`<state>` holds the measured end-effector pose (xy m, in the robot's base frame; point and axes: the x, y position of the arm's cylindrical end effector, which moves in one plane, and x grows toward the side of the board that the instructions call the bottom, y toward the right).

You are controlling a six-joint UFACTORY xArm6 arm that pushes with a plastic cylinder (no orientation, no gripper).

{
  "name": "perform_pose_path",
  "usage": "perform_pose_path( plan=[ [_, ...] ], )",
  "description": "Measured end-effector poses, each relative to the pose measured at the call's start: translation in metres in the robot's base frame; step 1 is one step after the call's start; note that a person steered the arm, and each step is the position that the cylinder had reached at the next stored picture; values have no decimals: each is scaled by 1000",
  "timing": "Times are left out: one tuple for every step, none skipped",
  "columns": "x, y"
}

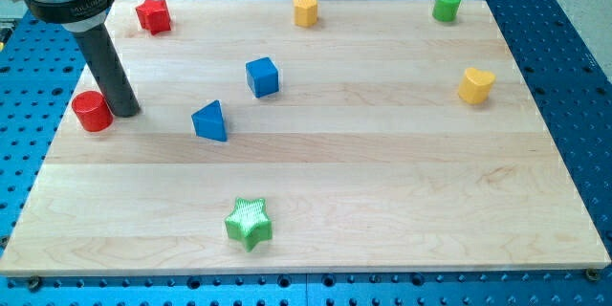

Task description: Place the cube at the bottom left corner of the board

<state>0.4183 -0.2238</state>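
Note:
The blue cube [262, 76] sits on the wooden board [382, 182] left of centre, in the upper half. My tip [124, 110] rests on the board near the left edge, just right of a red cylinder [93, 111] and almost touching it. The cube is well to the right of my tip and slightly above it. A blue triangular block [210, 120] lies between my tip and the cube, below and left of the cube. The board's bottom left corner [29, 258] is far below my tip.
A red star-like block [153, 15] is at the top left. A yellow hexagonal block [304, 9] and a green cylinder [446, 5] stand along the top edge. A yellow heart block [475, 85] is at the right. A green star [249, 223] lies near the bottom.

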Motion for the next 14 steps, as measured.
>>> perform_pose_path(
  plan=[
    [7, 18],
    [8, 20],
    [8, 23],
    [-14, 58],
    [-29, 81],
    [-58, 81],
    [-75, 81],
    [-94, 81],
    [-108, 81],
    [-118, 81],
    [-129, 81],
    [-129, 81],
    [-129, 87],
    [-118, 96]
  ],
)
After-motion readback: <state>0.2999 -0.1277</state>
